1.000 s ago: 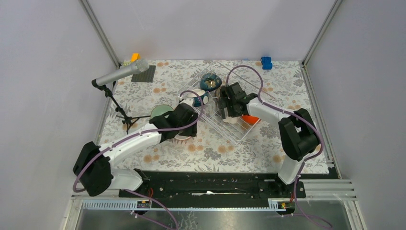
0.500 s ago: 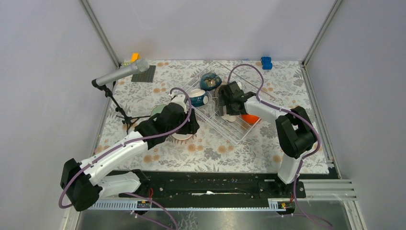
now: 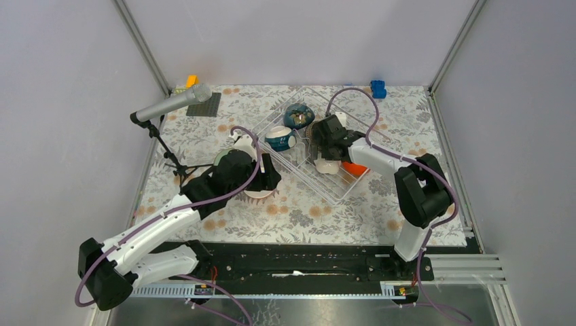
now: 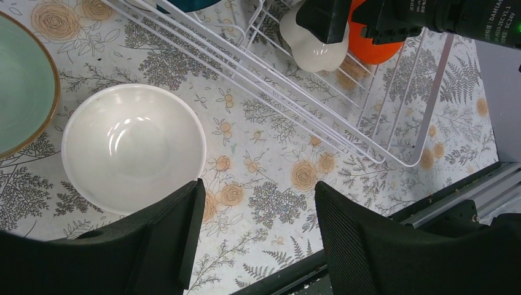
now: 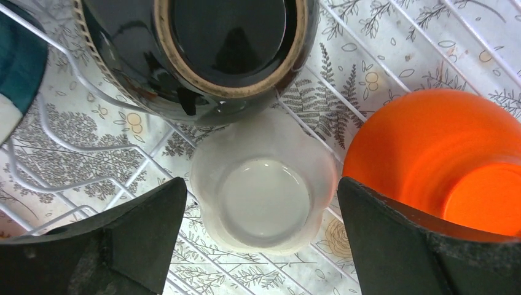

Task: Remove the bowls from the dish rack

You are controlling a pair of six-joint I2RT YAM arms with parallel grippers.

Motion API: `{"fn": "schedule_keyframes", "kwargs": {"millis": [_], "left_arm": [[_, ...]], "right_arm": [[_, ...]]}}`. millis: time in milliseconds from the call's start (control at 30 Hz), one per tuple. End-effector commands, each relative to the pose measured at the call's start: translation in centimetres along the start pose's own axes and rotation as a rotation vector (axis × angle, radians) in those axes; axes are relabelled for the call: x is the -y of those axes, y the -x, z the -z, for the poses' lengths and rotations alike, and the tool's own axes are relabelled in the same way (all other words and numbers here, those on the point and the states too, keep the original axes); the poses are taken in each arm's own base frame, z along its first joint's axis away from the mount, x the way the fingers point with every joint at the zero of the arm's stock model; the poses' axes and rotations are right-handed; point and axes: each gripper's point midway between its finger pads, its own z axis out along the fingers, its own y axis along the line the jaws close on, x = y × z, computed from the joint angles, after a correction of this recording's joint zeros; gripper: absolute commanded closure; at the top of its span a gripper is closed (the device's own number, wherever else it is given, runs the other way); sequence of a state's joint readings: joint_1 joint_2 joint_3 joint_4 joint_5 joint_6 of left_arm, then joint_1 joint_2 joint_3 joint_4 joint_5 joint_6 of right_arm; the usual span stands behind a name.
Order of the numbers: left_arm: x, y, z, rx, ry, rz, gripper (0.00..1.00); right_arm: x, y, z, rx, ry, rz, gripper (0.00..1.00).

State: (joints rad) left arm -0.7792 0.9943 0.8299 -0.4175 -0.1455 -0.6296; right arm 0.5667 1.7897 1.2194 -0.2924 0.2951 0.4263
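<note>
Two bowls sit on the bench beside the dish rack [image 4: 432, 104]: a white bowl [image 4: 134, 147] just ahead of the left fingers [image 4: 166, 239], and a pale green bowl [image 4: 18, 92] further out on that same side. The two rims are very close; I cannot tell if they touch. The left fingers are spread and hold nothing.

The right fingers [image 5: 123, 239] are spread wide inside the rack, one on each side of a cream scalloped bowl [image 5: 261, 190] lying upside down on the wires. They do not grip it yet.

Risks, as judged:
- The cream bowl's wall is glossy, sloped and lobed. A close on it could squeeze it out downward or twist it.
- A dark brown bowl [image 5: 227, 49], just beyond the fingers, leans over the cream bowl's far edge. Lifting could tip or drag it.
- An orange bowl [image 5: 436, 160] lies right by one finger. A close that starts wide or off-centre could knock it.
- Fingertips set low may snag a rack wire and shift the whole rack.
- On the bench, room near the white bowl is tight, so a careless set-down may clink rims.
</note>
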Motion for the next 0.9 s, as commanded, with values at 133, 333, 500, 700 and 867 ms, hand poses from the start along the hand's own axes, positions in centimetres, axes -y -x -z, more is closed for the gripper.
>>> {"fn": "schedule_keyframes", "kwargs": {"millis": [133,333,500,700,867], "left_arm": [[0.7,1.8,0.4,0.078,-0.028,0.019,0.28],[0.4,1.7,0.4,0.080,-0.021,0.018,0.27],[0.3,1.5,0.2,0.076,-0.019,0.019,0.27],[0.5,1.3,-0.1,0.077,-0.033,0.028,0.26],[0.6,0.9,-0.4,0.065,-0.046,0.033,0.26]], "right_arm": [[-0.5,2.8,0.7,0.088,-0.003,0.003,0.00],[-0.2,0.5,-0.3,0.018,-0.003,0.030,0.00],[0.5,-1.2,-0.2,-0.028,-0.020,0.042,0.00],[0.3,-0.2,2.3,0.015,0.031,0.017,0.01],[-0.3,2.0,5.2,0.085,0.094,-0.010,0.01]]}}
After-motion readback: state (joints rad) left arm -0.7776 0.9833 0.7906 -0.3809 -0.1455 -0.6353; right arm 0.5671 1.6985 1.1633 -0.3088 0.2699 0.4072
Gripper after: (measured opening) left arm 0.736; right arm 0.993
